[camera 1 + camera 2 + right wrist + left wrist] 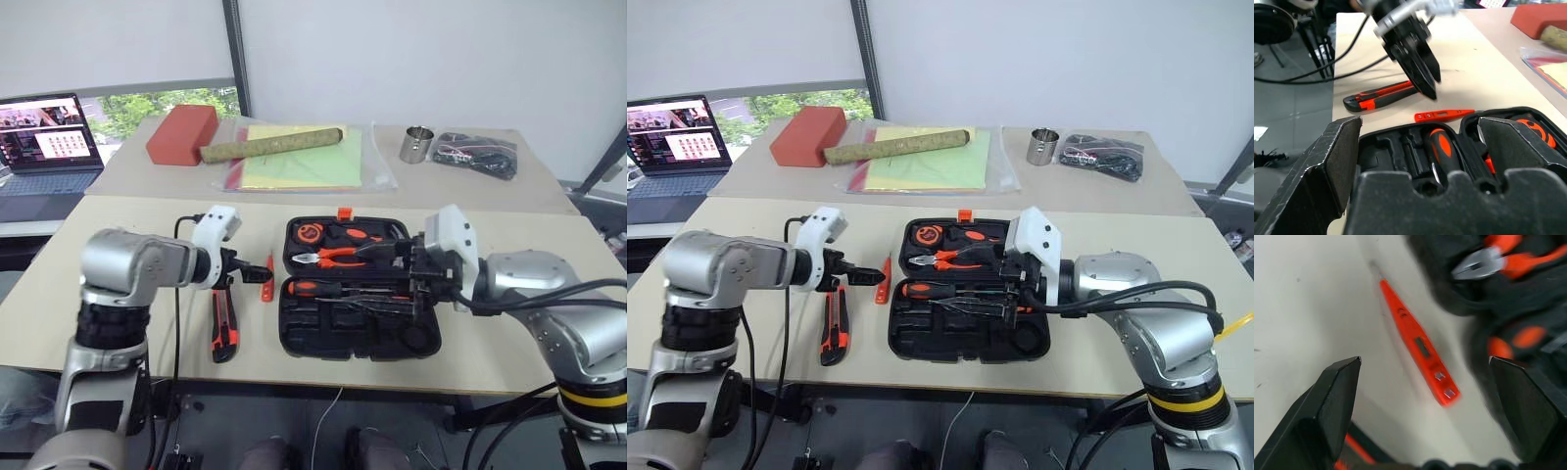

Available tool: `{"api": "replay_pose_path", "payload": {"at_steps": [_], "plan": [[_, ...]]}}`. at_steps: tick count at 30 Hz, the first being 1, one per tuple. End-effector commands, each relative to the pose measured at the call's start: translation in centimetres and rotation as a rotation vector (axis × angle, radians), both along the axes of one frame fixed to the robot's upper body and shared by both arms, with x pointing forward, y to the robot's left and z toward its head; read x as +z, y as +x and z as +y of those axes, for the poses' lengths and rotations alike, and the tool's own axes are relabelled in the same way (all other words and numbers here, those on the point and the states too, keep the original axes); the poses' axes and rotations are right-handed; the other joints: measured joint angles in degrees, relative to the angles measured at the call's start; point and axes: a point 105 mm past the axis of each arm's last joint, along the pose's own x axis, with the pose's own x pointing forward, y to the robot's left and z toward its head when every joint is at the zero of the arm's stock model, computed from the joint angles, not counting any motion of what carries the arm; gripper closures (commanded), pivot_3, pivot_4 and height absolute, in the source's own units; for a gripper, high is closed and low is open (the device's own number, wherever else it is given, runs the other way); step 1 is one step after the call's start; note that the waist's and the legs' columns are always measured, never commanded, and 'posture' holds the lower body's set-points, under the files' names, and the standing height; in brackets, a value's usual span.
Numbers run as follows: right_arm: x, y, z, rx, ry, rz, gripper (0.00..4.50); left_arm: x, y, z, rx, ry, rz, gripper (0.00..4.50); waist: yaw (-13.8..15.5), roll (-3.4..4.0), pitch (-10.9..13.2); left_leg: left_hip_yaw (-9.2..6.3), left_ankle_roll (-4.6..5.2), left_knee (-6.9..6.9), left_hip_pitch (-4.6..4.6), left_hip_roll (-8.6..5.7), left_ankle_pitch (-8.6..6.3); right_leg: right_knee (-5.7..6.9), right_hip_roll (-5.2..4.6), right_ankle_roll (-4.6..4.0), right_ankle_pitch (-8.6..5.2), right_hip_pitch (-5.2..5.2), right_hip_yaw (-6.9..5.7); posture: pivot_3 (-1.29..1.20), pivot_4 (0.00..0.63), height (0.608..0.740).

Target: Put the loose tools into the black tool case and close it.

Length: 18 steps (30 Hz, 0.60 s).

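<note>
While the black tool case [358, 323] lies open near the front edge of a beige table [118, 215], two tools are seen loose on the tabletop just to its left. An orange pen-like tester [1418, 343] lies closest to the case's left edge, and an orange-and-black utility knife [224, 328] lies a little further left, toward the front edge. Inside the case, orange-handled pliers [338, 255] are seated in the far half, and an orange-and-black screwdriver [318, 289] is laid across the middle.

The left gripper [253, 276] is held just above the tester, its two black fingers spread wide with nothing between them. The right gripper [1420, 147] is positioned over the right side of the case, pointing across it toward the left gripper; its fingers are likewise parted and nothing is grasped.

On a second table behind, a red block [182, 134], a long greenish roll [272, 144] on yellow-green sheets in a clear sleeve, a small metal cup [417, 144] and a black bundle of cables [476, 154] are arranged. A laptop [47, 142] with a lit screen is placed at the far left.
</note>
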Motion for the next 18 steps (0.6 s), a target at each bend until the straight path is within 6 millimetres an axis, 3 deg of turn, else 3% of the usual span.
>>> {"api": "replay_pose_path", "payload": {"at_steps": [1, 7, 10, 13, 18], "plan": [[1.1, -0.7, 0.0, -0.018, 0.028, -0.047, 0.05, 0.5, 1.5, -1.0, -0.005, 0.026, -0.039, 0.00, 0.0, -0.01, 0.0, -0.01, -0.02, 0.00, -0.03, 0.01, 0.01, -0.01, 0.01, -0.01, 0.00, 0.00, -0.04, 0.00, 0.150, 0.740], [1.0, -1.0, -0.1, -0.048, 0.038, -0.048, 0.05, -1.3, 2.7, -2.3, -0.032, 0.071, -0.008, 0.00, 0.4, -0.02, 0.0, 0.01, -0.05, 0.02, 0.00, -0.02, 0.03, -0.10, -0.11, 0.00, -0.01, 0.00, -0.01, 0.00, 0.150, 0.740], [1.1, -1.3, 0.0, -0.053, 0.044, -0.048, 0.00, -2.7, 2.7, -2.8, -0.046, 0.089, 0.035, 0.73, 0.6, -0.02, 0.0, 0.00, -0.10, 0.04, 0.13, -0.06, 0.06, -0.09, -0.24, 0.01, -0.02, 0.14, 0.04, 0.00, 0.150, 0.740], [1.0, -1.7, -0.1, -0.049, 0.044, -0.046, 0.00, -4.0, 2.8, -2.9, -0.060, 0.126, 0.056, 1.87, 0.8, -0.01, 0.0, -0.05, -0.13, 0.01, 0.54, -0.06, 0.06, -0.11, -0.34, 0.16, -0.11, 0.60, 0.10, 0.00, 0.150, 0.740], [1.1, -2.0, -0.2, -0.046, 0.049, -0.039, 0.00, -4.4, 3.1, -2.3, -0.047, 0.144, 0.061, 3.63, 1.1, -0.02, 0.0, -0.12, -0.46, 0.02, 0.69, -0.06, -0.12, -0.09, -0.60, 0.47, -0.30, 0.75, 0.26, 0.00, 0.150, 0.740]]}}
